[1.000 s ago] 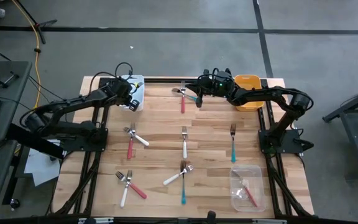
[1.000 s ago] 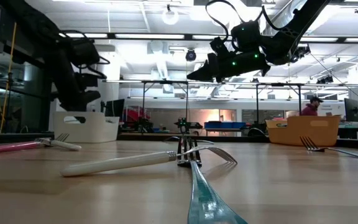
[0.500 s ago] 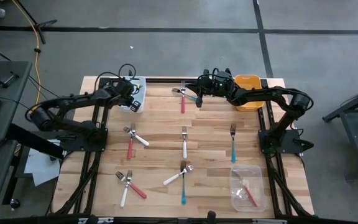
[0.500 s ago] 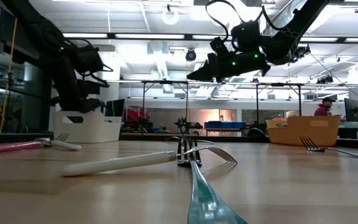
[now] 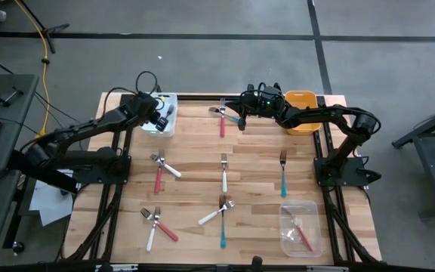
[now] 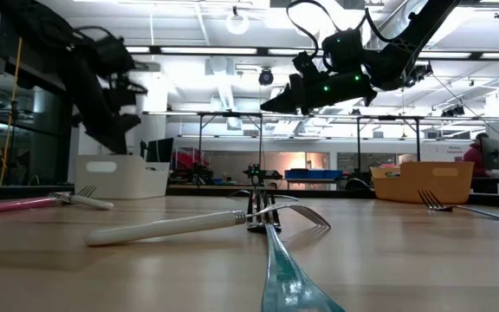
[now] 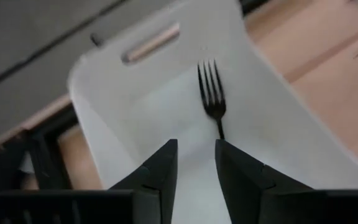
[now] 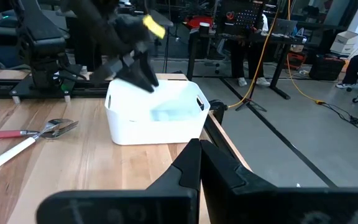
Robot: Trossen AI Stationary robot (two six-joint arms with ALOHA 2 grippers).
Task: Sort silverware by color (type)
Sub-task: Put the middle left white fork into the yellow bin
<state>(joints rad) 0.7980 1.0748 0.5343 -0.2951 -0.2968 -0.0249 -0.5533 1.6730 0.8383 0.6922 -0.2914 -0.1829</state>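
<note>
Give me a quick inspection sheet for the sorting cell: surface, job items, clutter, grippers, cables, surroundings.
Surface: wooden table, bare between items.
Job's things: forks with red, teal and white handles scattered on the table; one fork lies in the white bin; one red-handled in the clear bin; orange bin contents not visible.
Clutter: nothing seen.
Grippers: left gripper over the white bin, slightly open, empty; right gripper raised at the far edge, shut, empty.
Cables: yellow cable on the floor.
Surroundings: person at a far desk.
</note>
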